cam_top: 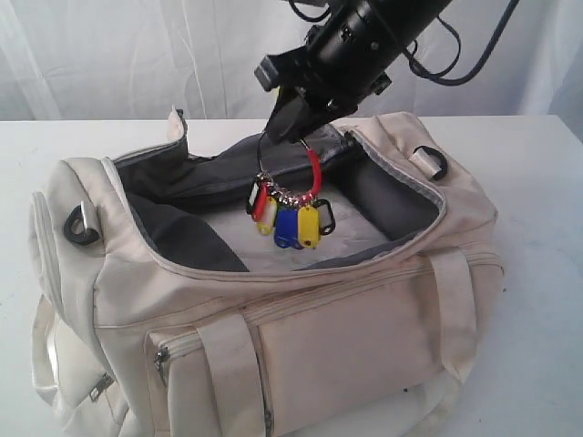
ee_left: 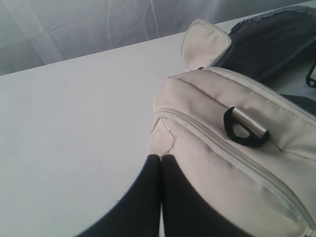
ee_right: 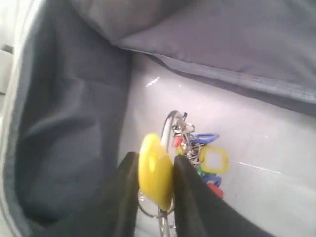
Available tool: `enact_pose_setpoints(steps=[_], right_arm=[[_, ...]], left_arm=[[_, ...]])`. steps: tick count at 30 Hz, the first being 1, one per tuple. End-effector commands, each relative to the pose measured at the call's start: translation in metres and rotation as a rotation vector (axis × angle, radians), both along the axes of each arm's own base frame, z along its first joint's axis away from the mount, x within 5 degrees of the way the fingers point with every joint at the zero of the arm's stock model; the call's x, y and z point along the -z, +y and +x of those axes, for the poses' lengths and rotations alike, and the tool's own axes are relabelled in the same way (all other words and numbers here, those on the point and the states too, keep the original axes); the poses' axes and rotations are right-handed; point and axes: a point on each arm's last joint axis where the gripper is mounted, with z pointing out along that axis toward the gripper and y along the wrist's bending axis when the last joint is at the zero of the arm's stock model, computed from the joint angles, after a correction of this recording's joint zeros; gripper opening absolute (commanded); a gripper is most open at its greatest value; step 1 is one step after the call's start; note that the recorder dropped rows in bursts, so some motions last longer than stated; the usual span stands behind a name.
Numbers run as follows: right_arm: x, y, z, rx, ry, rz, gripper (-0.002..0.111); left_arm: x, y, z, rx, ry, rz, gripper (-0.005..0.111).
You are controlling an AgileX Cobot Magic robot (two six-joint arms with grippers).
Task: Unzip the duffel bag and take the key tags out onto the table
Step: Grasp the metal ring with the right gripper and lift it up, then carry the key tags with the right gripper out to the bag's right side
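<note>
The cream duffel bag (cam_top: 301, 319) stands unzipped on the white table (cam_top: 55, 164), its grey lining showing. Above the opening my right gripper (cam_top: 293, 127) is shut on the key tags (cam_top: 290, 214). They hang from a metal-and-red ring over the bag's inside, clear of its floor. In the right wrist view a yellow tag (ee_right: 156, 170) sits pinched between the black fingers (ee_right: 190, 192), with the other tags dangling past them. In the left wrist view my left gripper (ee_left: 161, 157) is shut and empty, its tips in the air well above the table, away from the bag's end panel (ee_left: 207, 148).
A black D-ring (ee_left: 244, 127) sits on the bag's end in the left wrist view. Another D-ring (cam_top: 430, 162) is at the far end. Webbing handles (cam_top: 228, 373) hang down the front. White curtain (cam_top: 109, 55) backs the table.
</note>
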Motion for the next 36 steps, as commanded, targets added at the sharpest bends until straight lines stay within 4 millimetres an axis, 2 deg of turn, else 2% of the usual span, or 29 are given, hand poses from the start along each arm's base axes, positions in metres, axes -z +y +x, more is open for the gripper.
enact_pose_setpoints(steps=[1,5,10,16,17,22,29,32,36], right_arm=[[-0.018,-0.016,0.006,0.035,0.013,0.124,0.000],[-0.038,-0.033,0.003,0.069,-0.022,0.164,0.000],[-0.078,-0.052,-0.028,0.066,-0.153,0.151,0.000],[-0.088,-0.076,-0.058,0.101,-0.217,0.065,0.000],[-0.092,-0.084,-0.070,0.114,-0.234,0.048,0.000],[-0.102,-0.106,-0.105,0.133,-0.301,0.016,0.000],[-0.107,-0.142,-0.145,0.268,-0.390,-0.100,0.000],[-0.101,-0.155,-0.156,0.322,-0.403,-0.149,0.000],[-0.083,-0.164,-0.165,0.347,-0.377,-0.209,0.000]], left_arm=[[0.001,0.000,-0.001,-0.004,0.002,-0.016,0.001],[0.001,0.000,-0.001,-0.004,0.002,-0.016,0.001],[0.002,0.000,-0.001,-0.004,0.002,-0.015,0.001],[0.002,0.000,-0.001,-0.004,0.002,-0.006,0.001],[0.002,0.000,-0.001,-0.004,0.002,-0.006,0.001],[0.009,0.000,0.001,-0.006,-0.001,-0.007,0.001],[0.012,0.000,0.002,-0.005,-0.013,-0.003,0.001],[0.012,0.000,0.002,-0.001,-0.015,0.008,0.001],[0.012,0.000,0.002,0.004,-0.013,0.019,0.001]])
